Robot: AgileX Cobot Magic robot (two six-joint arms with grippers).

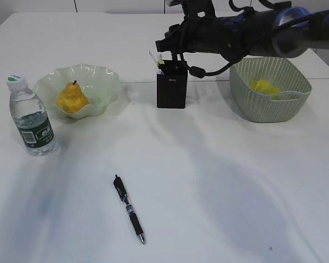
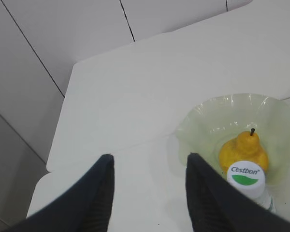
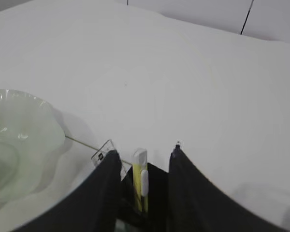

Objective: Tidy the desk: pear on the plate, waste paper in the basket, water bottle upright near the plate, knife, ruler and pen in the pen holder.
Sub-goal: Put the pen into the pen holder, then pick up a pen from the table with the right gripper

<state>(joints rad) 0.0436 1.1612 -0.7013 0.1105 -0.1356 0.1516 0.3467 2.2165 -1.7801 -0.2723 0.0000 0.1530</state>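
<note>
The pear (image 1: pixel 72 98) lies in the wavy pale green plate (image 1: pixel 101 82). The water bottle (image 1: pixel 32 118) stands upright left of the plate. A black pen (image 1: pixel 129 209) lies on the desk (image 1: pixel 219 181) in front. The black pen holder (image 1: pixel 171 85) holds the yellow-white knife (image 3: pixel 140 180) and the clear ruler (image 3: pixel 103 150). My right gripper (image 3: pixel 145 153) hangs open just above the holder, the knife standing between its fingers with a gap on each side. My left gripper (image 2: pixel 150 164) is open and empty above the desk, the bottle cap (image 2: pixel 246 176) just right of it. Yellow waste paper (image 1: pixel 263 86) lies in the basket (image 1: pixel 247 101).
The right arm (image 1: pixel 252 33) reaches in from the right, passing over the basket's back rim. A table seam (image 1: pixel 137 81) runs behind the plate and holder. The desk's left edge (image 2: pixel 63 125) shows in the left wrist view.
</note>
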